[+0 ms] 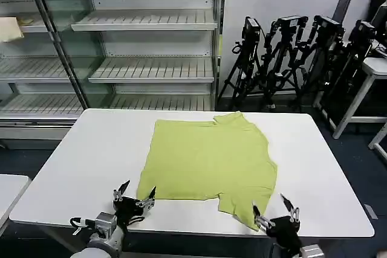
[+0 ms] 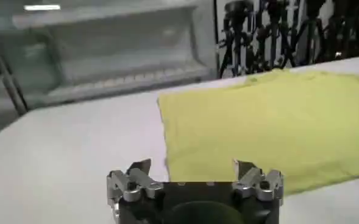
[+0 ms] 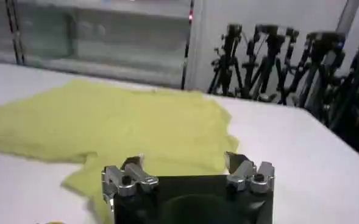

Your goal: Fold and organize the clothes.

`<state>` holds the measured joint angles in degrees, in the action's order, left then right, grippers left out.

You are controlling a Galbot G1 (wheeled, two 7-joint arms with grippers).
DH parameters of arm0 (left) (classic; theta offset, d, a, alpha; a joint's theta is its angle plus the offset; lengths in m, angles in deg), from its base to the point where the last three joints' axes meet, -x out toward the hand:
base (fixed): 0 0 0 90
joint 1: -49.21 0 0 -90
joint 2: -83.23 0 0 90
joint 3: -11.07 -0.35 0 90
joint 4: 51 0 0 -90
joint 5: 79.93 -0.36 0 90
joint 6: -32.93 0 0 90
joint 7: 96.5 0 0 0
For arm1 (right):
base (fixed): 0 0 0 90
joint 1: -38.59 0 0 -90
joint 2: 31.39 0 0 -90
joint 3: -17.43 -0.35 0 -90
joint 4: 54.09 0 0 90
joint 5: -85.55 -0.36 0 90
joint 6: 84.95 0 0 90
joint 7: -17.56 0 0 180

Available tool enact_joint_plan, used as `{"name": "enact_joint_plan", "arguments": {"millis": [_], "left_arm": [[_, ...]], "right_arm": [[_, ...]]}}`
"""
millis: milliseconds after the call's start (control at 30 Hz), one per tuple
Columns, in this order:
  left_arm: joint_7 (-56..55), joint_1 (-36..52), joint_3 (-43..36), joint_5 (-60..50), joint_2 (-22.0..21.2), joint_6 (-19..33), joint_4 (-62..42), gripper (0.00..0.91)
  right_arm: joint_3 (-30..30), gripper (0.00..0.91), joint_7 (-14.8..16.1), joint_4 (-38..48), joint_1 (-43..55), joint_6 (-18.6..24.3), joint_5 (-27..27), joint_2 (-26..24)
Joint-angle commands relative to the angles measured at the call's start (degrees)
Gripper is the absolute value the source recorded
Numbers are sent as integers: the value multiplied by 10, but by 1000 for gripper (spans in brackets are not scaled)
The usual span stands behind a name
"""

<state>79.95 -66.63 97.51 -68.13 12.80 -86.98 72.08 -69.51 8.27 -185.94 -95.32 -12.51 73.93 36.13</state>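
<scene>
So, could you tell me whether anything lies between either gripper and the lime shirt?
Nothing visible does. The lime shirt lies flat on the white table; the left gripper sits open at its near-left corner, and the right gripper sits open at its near-right sleeve.

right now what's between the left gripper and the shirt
Nothing: in the head view, the open left gripper overlaps the lime shirt's near-left corner.

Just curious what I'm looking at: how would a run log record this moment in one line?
shirt: spread flat on table | left gripper: open, near edge | right gripper: open, by sleeve | held: nothing
</scene>
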Motion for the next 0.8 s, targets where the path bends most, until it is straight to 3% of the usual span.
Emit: {"name": "enact_joint_plan", "arguments": {"millis": [33, 133, 167, 200, 233, 267, 300, 467, 800], "left_arm": [[-6, -12, 12, 26, 1, -33, -6, 907], [-6, -9, 20, 32, 6, -32, -11, 907], [-5, -9, 22, 34, 7, -32, -11, 907], [-4, -9, 24, 36, 8, -32, -11, 907], [-2, -9, 25, 40, 9, -32, -11, 282], [-2, -10, 24, 43, 10, -32, -10, 91], [-1, -10, 24, 43, 11, -32, -11, 10], [4, -10, 22, 42, 13, -32, -11, 10], [30, -16, 16, 40, 12, -32, -6, 0]], "right_arm": [[6, 907, -3, -7, -37, -8, 7, -1], [16, 907, -8, 3, -27, -11, 6, 0], [18, 746, -10, 6, -23, -15, 4, 0], [21, 484, -11, 8, -19, -17, 3, 1], [23, 0, -12, 10, -17, -19, 2, 2], [25, 0, -12, 11, -14, -20, 0, 2], [27, 0, -11, 11, -13, -22, -3, 2], [35, 0, -10, 15, 2, -56, -35, 1], [40, 0, -2, 21, 10, -63, -51, -1]]}}
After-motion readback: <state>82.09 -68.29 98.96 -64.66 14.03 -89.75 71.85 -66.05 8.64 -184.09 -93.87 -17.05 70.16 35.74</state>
